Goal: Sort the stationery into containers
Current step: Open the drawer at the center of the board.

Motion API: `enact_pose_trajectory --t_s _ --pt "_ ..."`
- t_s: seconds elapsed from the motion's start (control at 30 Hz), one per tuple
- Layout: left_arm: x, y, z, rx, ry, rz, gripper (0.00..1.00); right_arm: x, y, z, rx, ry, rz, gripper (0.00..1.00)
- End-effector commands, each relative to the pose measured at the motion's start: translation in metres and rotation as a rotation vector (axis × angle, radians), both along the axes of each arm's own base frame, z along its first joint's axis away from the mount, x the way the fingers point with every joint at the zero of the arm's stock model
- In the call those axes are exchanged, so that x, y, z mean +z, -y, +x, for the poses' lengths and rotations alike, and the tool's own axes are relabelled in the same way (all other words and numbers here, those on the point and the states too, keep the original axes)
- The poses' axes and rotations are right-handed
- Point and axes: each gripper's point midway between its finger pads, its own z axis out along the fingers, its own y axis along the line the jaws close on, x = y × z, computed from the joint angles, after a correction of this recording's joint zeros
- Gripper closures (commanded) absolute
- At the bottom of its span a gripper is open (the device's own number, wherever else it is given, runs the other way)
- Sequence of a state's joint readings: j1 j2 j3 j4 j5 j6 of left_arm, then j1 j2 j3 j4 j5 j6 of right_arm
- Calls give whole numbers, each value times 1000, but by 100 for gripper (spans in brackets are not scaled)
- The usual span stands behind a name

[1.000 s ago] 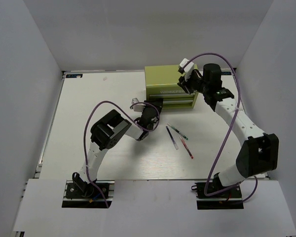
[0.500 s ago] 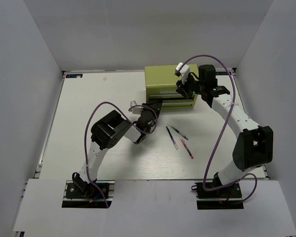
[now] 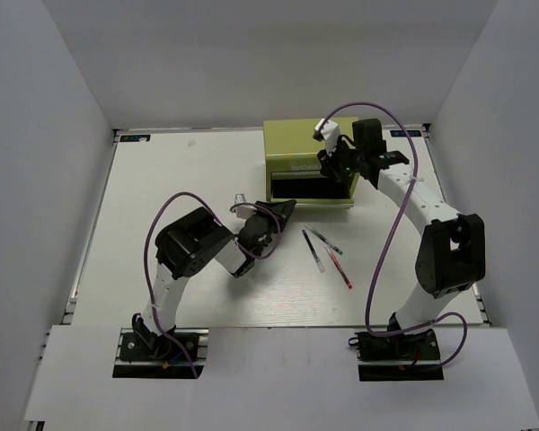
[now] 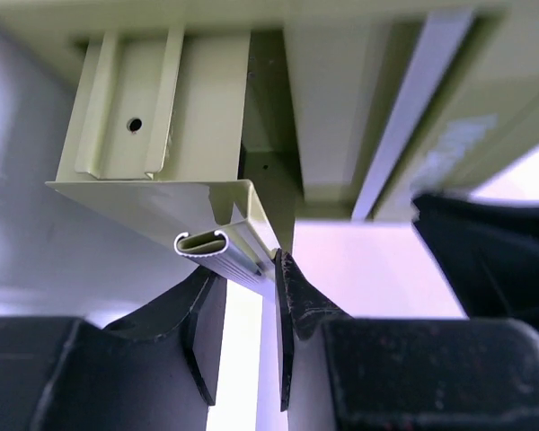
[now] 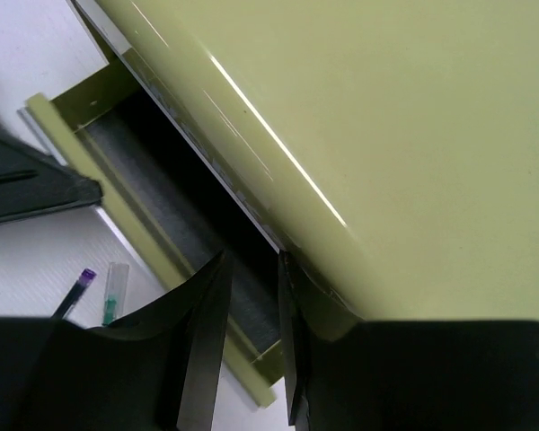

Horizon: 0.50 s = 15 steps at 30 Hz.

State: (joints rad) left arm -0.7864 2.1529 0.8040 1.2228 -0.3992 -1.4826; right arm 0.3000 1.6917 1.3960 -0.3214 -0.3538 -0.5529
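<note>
The olive-green chest (image 3: 296, 144) stands at the back of the table with its lower drawer (image 3: 310, 186) pulled out and its dark inside showing. My left gripper (image 3: 283, 209) is shut on the drawer's handle lip (image 4: 217, 245), which sits between the fingertips. My right gripper (image 3: 338, 162) rests on the chest's top front edge (image 5: 251, 193), nearly shut and holding nothing. The purple pen (image 3: 313, 250), the green-tipped pen (image 3: 324, 239) and the red pen (image 3: 340, 268) lie on the table in front of the chest. The chunky markers are out of view.
The purple (image 5: 83, 280) and green (image 5: 114, 294) pen tips show below the open drawer (image 5: 175, 238) in the right wrist view. White walls surround the table (image 3: 162, 197).
My left gripper has pulled the drawer out towards the near side. My right gripper has moved down to the chest's top front edge.
</note>
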Motion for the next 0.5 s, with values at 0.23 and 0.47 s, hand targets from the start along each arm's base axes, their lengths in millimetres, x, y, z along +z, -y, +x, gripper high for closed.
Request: enact_pose_trajectory --t_s 0.23,0.47 --pt "-19 -42 -29 9 -53 179 70 34 -5 -6 55 95 54 50" --pt "12 -45 -33 -17 40 188 24 44 0 -75 207 172 54 38"
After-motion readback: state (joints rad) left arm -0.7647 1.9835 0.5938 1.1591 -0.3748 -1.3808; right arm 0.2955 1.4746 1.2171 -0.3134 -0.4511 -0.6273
